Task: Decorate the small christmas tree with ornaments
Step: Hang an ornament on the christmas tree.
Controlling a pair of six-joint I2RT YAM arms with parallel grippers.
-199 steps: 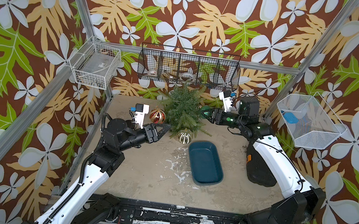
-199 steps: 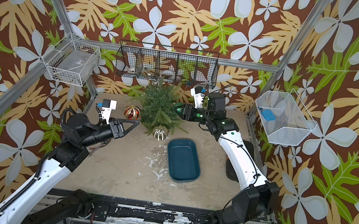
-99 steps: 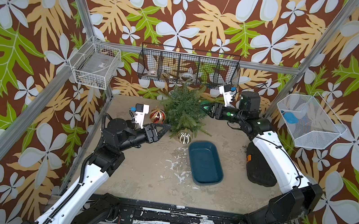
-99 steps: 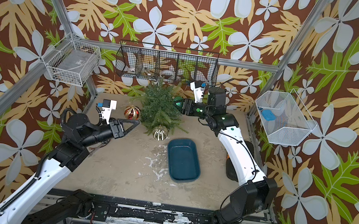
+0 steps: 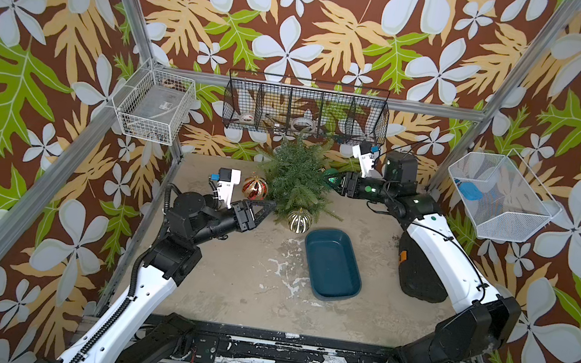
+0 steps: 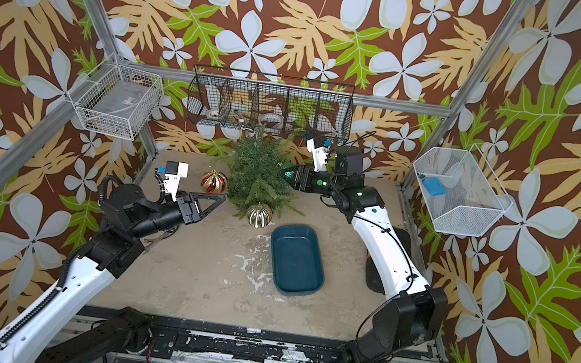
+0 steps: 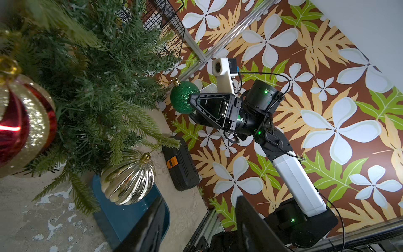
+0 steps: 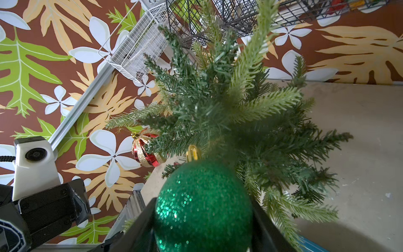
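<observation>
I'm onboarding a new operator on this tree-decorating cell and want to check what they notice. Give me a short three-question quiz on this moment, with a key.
1. True or false: a bauble lies in the teal tray.
2. The right gripper is shut on: A) the teal tray, B) the green glitter bauble, C) nothing.
3. In a top view, which bauble sits between the small christmas tree and the teal tray?
Key: 1 false; 2 B; 3 the gold-and-white striped bauble.
</observation>
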